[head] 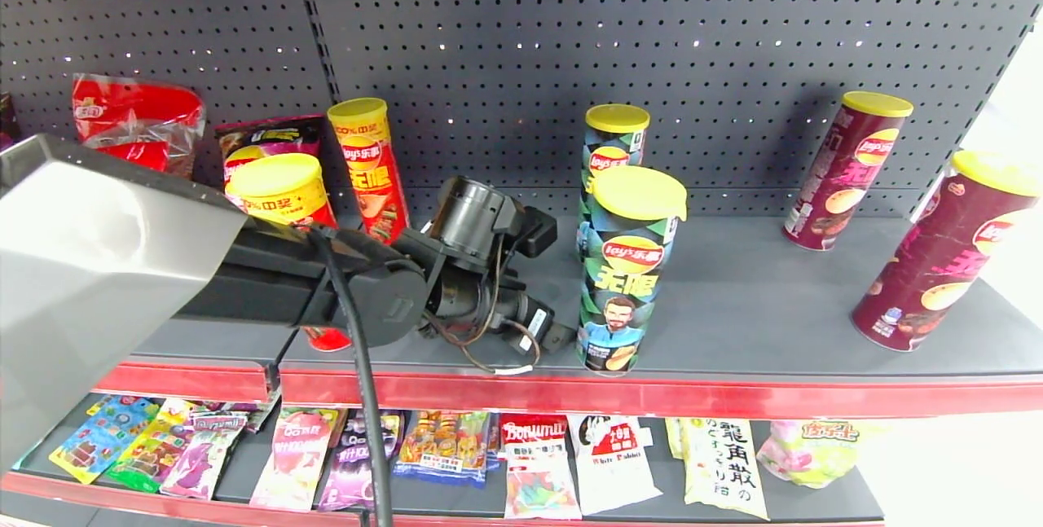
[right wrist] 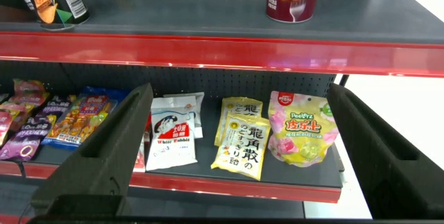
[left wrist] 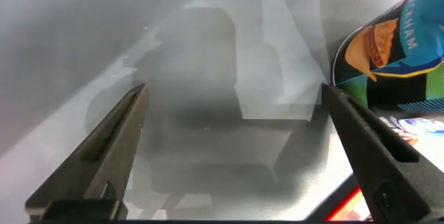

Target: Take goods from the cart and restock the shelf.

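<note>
The left arm (head: pixel 326 283) is seen stretched from the left over the upper shelf (head: pixel 774 307), its wrist close to the left side of a green chip can (head: pixel 631 266) that stands upright near the front edge of the shelf, about the middle. The left gripper (left wrist: pixel 234 89) is held with its fingers spread wide apart and nothing between them but the grey shelf surface; the green chip can (left wrist: pixel 395 64) is seen just outside one finger, and whether the two touch cannot be told. A second green can (head: pixel 615 144) is placed behind the first, farther back. To the left, a tall red can (head: pixel 371 173) and a nearer red can (head: pixel 281 189) are found, with a red bag (head: pixel 134 124) at the far left. Two maroon cans (head: pixel 851 173) are set at the right. The right gripper (right wrist: pixel 241 89) is likewise spread open and empty, held before the lower shelf (head: pixel 823 498), on which packets of sweets (right wrist: pixel 171 141) are laid in a row.
</note>
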Available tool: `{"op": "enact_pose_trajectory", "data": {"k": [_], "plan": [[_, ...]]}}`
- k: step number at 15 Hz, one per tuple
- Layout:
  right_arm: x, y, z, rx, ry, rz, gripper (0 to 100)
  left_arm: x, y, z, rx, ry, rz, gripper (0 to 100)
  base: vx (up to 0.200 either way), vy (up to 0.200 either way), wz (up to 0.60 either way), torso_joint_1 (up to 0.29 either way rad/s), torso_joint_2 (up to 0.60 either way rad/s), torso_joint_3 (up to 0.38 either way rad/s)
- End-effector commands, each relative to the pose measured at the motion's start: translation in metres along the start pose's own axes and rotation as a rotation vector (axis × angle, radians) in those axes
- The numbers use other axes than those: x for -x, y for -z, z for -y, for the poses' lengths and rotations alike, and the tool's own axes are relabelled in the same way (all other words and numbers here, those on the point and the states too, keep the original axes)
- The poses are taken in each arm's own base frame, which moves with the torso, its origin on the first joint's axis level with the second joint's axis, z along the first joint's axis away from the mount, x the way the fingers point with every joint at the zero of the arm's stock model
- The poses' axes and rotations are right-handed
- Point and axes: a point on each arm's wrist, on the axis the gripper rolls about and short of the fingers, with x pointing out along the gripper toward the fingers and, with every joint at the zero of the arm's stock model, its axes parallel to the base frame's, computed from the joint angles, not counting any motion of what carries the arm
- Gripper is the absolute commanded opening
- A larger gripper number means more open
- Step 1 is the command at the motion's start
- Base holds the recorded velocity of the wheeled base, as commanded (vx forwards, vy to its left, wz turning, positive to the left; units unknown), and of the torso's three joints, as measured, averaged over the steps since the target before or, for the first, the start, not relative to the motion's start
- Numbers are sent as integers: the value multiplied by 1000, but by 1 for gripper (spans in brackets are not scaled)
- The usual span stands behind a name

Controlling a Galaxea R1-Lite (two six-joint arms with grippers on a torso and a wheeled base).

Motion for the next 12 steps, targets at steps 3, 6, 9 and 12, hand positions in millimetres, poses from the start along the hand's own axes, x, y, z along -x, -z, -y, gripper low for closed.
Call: {"op": "enact_pose_trajectory", "data": {"k": [3,6,9,12], "plan": [[0,0,0,0,-1,0,100,1,0,1,-2,2,1,100,0,0,0,0,0,0],[0,0,0,0,-1,1,100,7,3,-3,7,-6,-4,100,0,0,0,0,0,0],[0,0,0,0,-1,0,100,34,-2,-13,21,-33,41,100,0,0,0,0,0,0],[0,0,0,0,-1,0,100,95,-21,-18,23,-55,181,100,0,0,0,0,0,0]]}}
